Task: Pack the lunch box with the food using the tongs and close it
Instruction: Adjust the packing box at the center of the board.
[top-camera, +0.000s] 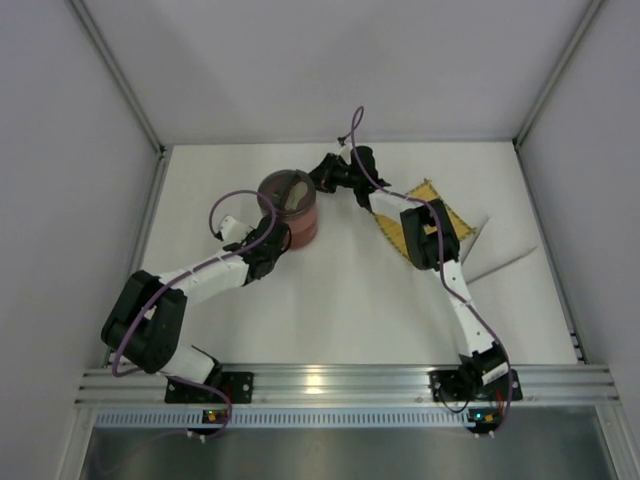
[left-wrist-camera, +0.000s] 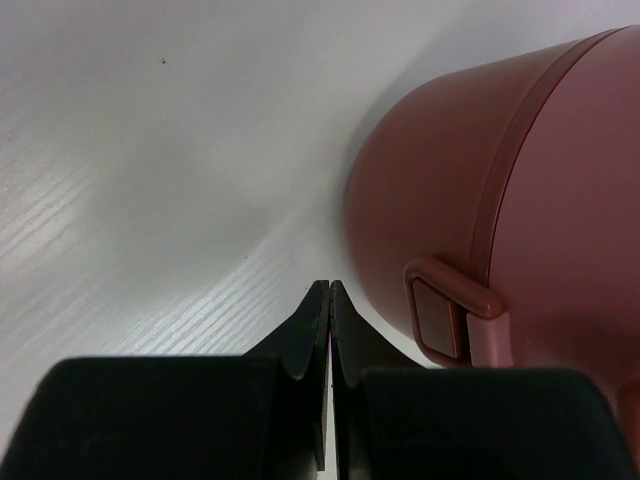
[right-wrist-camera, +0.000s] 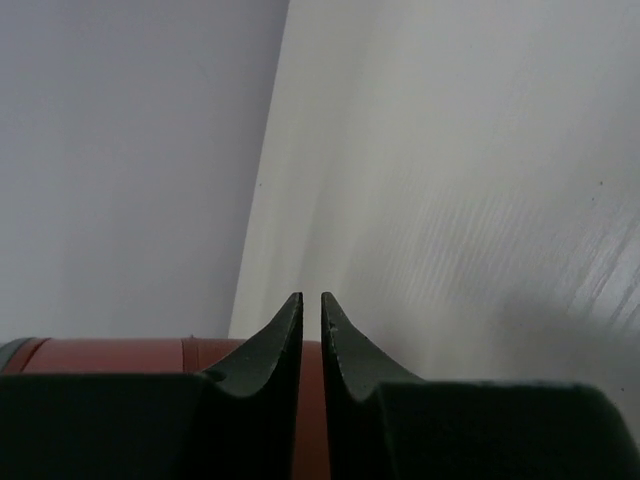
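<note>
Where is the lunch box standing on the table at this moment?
In the top view the lunch box stands left of centre toward the far edge, between the left gripper and the right gripper, left of the yellow mat.

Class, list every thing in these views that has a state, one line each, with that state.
lunch box: upright, tiers stacked, top unclear.
left gripper: shut, empty, beside the lunch box.
right gripper: barely open, empty, close to the lunch box.
yellow mat: lying flat, partly hidden.
</note>
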